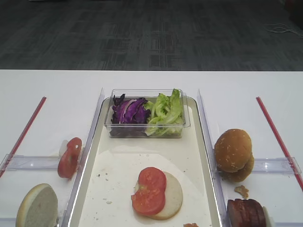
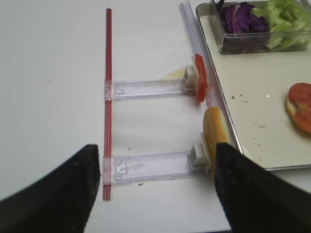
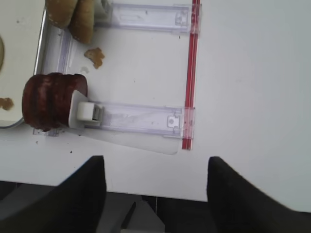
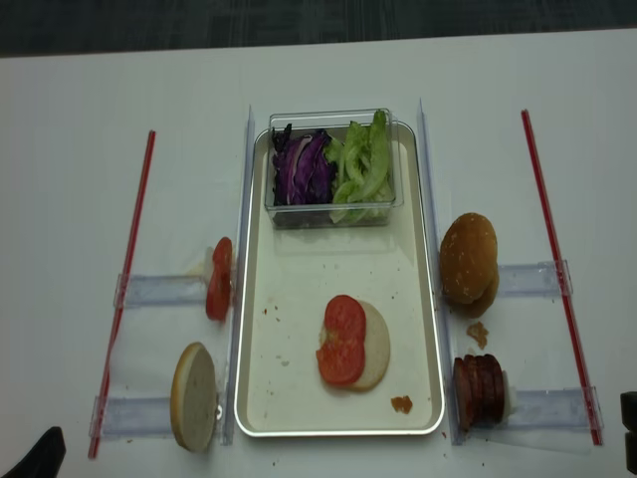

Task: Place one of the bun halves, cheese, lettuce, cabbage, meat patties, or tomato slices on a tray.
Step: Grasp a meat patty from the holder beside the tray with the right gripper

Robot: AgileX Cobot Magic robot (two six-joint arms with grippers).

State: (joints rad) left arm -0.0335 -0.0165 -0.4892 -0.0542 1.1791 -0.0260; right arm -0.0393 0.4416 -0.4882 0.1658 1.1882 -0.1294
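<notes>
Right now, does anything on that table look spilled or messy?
A little. A torn brownish scrap lies loose on the table between the bun halves and the meat patties, and another orange-brown bit sits near the tray's front right corner. Small dark crumbs also speckle the tray floor. Otherwise everything looks orderly.

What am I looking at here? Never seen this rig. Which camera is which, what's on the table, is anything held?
It is a two-armed robot at a white table. Two pictures look down from above; the other two come from cameras on each wrist, where the dark shapes at the bottom are the open fingers of the right gripper and the left gripper. Neither holds anything.

In the middle lies the tray, carrying a bun half topped with tomato slices and a clear tub of purple cabbage and lettuce. Left of the tray stand more tomato and a bun half; right of it, bun halves and meat patties.
</notes>
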